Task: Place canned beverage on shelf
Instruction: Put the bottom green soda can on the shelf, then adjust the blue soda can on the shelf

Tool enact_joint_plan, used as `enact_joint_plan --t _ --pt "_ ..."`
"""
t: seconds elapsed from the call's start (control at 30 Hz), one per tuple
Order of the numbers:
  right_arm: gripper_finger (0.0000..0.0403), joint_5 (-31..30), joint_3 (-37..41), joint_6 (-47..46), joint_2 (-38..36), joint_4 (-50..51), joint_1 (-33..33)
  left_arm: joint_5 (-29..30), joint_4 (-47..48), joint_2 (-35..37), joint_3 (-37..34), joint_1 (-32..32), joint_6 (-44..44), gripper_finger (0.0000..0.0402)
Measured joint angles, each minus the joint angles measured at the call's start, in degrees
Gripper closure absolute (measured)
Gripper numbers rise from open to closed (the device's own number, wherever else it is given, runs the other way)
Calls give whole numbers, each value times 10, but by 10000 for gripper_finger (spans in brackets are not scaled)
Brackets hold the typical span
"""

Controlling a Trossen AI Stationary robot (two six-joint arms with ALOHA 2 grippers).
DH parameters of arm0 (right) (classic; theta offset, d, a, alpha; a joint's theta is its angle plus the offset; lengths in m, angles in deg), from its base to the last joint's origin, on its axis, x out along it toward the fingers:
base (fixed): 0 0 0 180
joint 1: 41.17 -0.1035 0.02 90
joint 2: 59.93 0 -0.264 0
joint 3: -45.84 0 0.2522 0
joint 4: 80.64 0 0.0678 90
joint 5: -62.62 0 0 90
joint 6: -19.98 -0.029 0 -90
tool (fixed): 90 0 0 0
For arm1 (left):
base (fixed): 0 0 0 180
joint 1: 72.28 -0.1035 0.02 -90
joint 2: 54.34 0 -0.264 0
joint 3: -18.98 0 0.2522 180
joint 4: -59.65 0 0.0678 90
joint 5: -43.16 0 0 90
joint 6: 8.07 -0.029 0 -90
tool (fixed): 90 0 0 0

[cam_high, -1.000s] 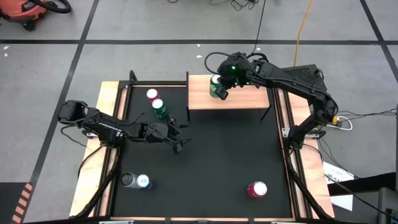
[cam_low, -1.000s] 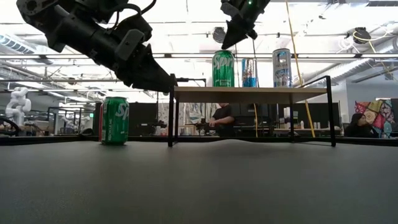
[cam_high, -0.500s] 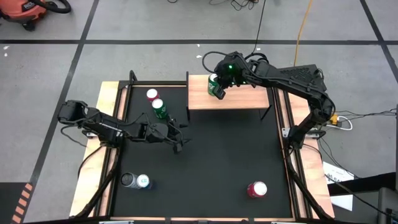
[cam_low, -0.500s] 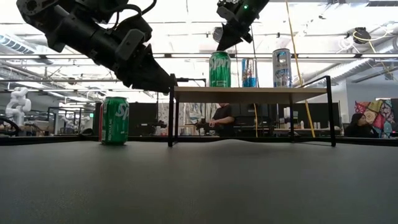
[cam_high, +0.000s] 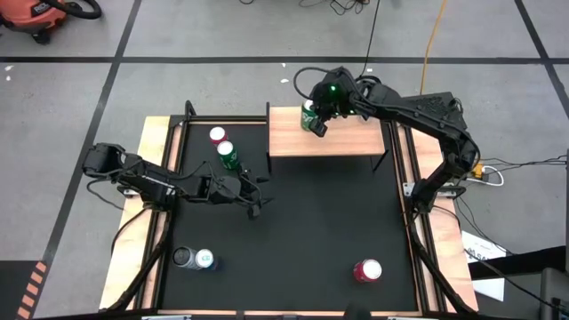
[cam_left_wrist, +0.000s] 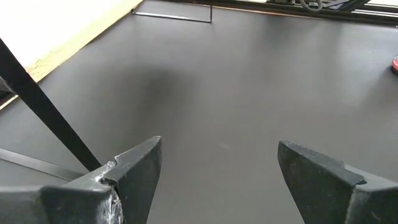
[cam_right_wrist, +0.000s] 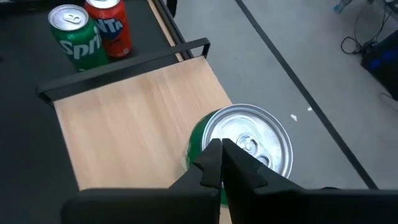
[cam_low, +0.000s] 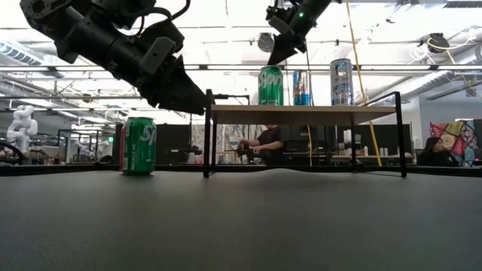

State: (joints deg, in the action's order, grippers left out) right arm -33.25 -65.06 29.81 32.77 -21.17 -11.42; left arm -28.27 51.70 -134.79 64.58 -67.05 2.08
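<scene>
- Since a second ago, your right tool [cam_high: 318,125] has shifted toward the shelf's far edge, and the green can [cam_high: 308,116] beneath it has shifted that way too.
- Fingers pressed together and gripping nothing, the right tool [cam_right_wrist: 222,163] hovers just above that can's silver lid [cam_right_wrist: 252,142]; from the low view its tip [cam_low: 277,54] hangs clear of the can top [cam_low: 270,69].
- Your task can [cam_low: 270,86] stands on the light-wood shelf [cam_high: 360,142], near the plank's left end and close to its far edge.
- Your left tool [cam_high: 255,197] waits over the black worktop [cam_high: 320,231], well short of the shelf, jaws spread wide and empty; its two fingers [cam_left_wrist: 140,171] frame bare mat.
- On the worktop beside the shelf stand a second green can [cam_high: 228,155] and a red can [cam_high: 217,136], touching or nearly so.
- Near the worktop's front edge sit two cans [cam_high: 193,259] on the left and a red can [cam_high: 367,270] on the right.
</scene>
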Motion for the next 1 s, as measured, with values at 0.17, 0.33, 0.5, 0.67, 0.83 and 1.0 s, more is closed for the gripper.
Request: enact_joint_plan --t 0.17,0.33,0.5,0.67,0.83,1.0 --pt "403 0 0 15 1 -6 15 3 -1 0 0 0 0 87" --pt "403 1 1 28 1 -9 25 4 -2 0 0 0 0 87" --pt "403 2 1 33 1 -11 32 4 -2 0 0 0 0 87" --pt "403 -2 2 47 -10 -17 32 4 -2 0 0 0 -1 87" --pt "403 -15 3 46 -42 -31 35 4 -1 0 0 0 -15 87" --pt "403 -64 2 39 -60 -27 58 4 -3 0 0 0 -15 87"
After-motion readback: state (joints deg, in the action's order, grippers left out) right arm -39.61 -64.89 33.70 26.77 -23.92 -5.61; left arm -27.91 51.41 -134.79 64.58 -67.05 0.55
